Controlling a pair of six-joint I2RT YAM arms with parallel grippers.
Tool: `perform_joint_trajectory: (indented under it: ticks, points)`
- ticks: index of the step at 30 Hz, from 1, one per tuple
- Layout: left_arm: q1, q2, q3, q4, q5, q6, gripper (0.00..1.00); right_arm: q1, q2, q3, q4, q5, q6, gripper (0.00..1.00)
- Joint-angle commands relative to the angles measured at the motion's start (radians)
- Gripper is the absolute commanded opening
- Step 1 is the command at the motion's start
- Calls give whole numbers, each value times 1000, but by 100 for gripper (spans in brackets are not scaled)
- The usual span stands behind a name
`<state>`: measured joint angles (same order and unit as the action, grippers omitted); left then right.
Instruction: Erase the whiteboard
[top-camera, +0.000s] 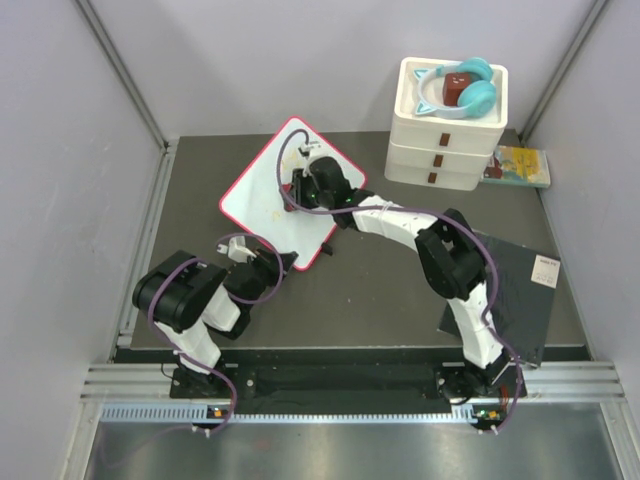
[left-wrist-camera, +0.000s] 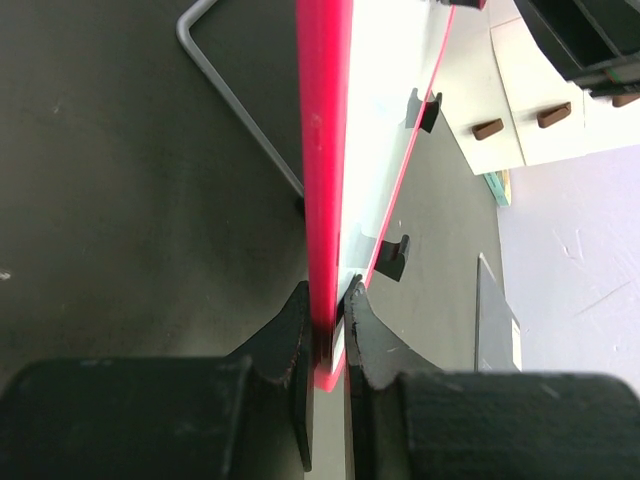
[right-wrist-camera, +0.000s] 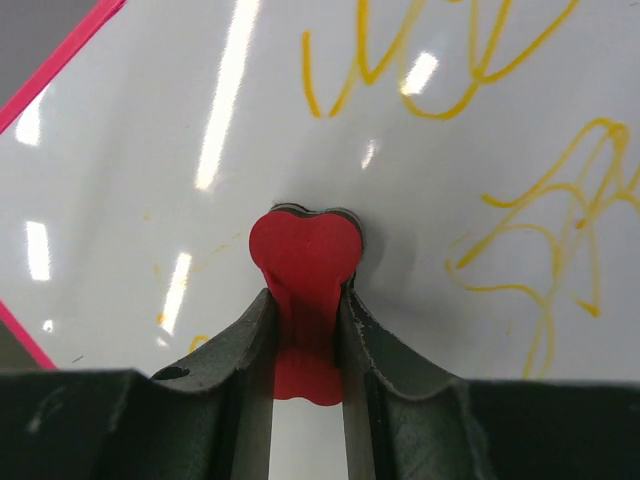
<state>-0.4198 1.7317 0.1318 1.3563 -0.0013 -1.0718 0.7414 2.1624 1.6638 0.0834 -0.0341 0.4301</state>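
The pink-rimmed white whiteboard (top-camera: 262, 190) could slip: our left gripper (left-wrist-camera: 328, 305) pinches only its edge; our right gripper (right-wrist-camera: 305, 305), clamping a red heart-shaped eraser (right-wrist-camera: 304, 250), pushes.

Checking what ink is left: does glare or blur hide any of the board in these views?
Right wrist: white light streaks glare across the whiteboard, and the yellow scribbles read slightly soft; the red eraser in the jaws looks sharp. Left wrist: board edge-on, surface unreadable. Top external: even light, scribbles barely visible.
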Motion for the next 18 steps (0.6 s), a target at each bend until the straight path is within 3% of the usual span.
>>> perform_joint_trajectory:
  ticks: [1, 9, 18]
  points:
    - [-2, 66, -63, -456, -49, 95, 0, 122, 31, -13, -177, -93, -17, 0]
    - [-8, 63, -61, -462, -55, 98, 0, 162, 27, 2, -185, -118, -13, 0]
    - [-8, 63, -61, -465, -52, 98, 0, 127, 25, -10, -238, 5, 7, 0]
